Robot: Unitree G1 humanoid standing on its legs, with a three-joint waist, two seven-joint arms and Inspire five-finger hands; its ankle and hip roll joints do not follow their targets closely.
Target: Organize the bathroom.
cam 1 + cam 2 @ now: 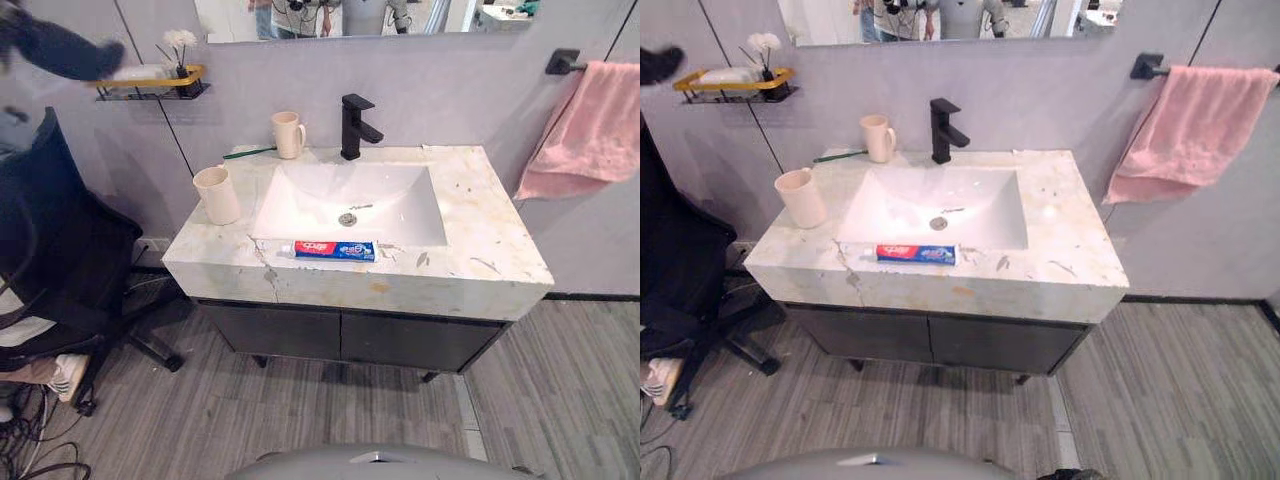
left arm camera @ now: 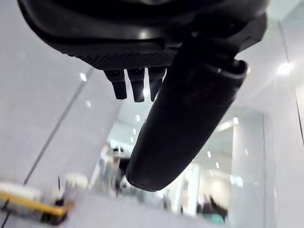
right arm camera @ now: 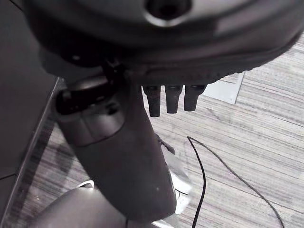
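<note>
A marble vanity [image 1: 480, 235] carries a white sink [image 1: 390, 205] and a black faucet [image 1: 357, 127]. A red and blue toothpaste tube [image 1: 333, 250] lies on the front rim. One beige cup [image 1: 217, 193] stands at the left of the basin. A second beige cup [image 1: 288, 134] stands by the faucet, with a green toothbrush [image 1: 250, 152] lying beside it. My left hand [image 1: 55, 48] is raised up at the far left, next to the wall shelf [image 1: 150, 82], open and holding nothing [image 2: 185, 118]. My right hand [image 3: 123, 161] hangs open over the floor.
A pink towel [image 1: 595, 130] hangs from a black bar at the right wall. The yellow-edged shelf holds a white flower [image 1: 180, 40] and a white item. A black office chair [image 1: 60, 250] stands left of the vanity. A mirror [image 1: 340, 15] runs above the vanity.
</note>
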